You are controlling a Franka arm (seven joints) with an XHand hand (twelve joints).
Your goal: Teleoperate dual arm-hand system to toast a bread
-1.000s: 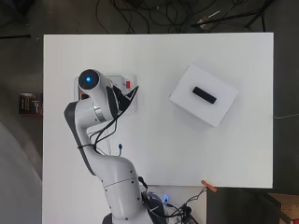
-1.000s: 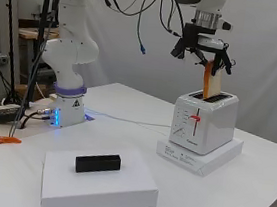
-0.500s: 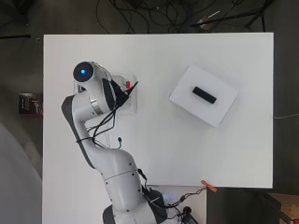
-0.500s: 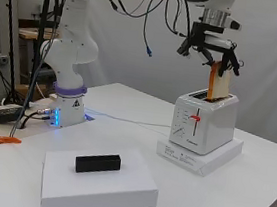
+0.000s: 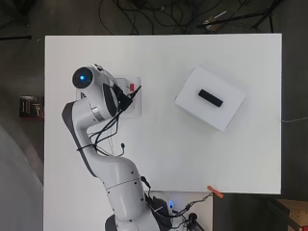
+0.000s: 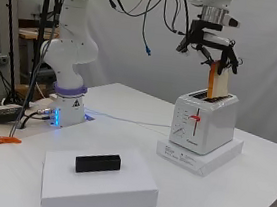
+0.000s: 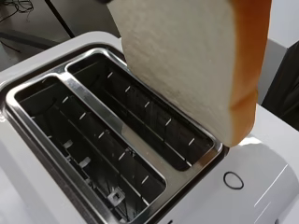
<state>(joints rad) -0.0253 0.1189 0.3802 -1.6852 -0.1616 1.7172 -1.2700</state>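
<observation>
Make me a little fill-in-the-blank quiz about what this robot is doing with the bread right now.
1. The hand holds a slice of ____ over the toaster.
2. The toaster's slots number ____.
3. The toaster's lever is coloured ____.
4. On the white box lies a small ____ block.

Missing words: bread; two; red; black

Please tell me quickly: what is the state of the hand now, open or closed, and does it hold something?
Black and white hand: closed on the pale, brown-crusted bread slice, above the white toaster.
</observation>
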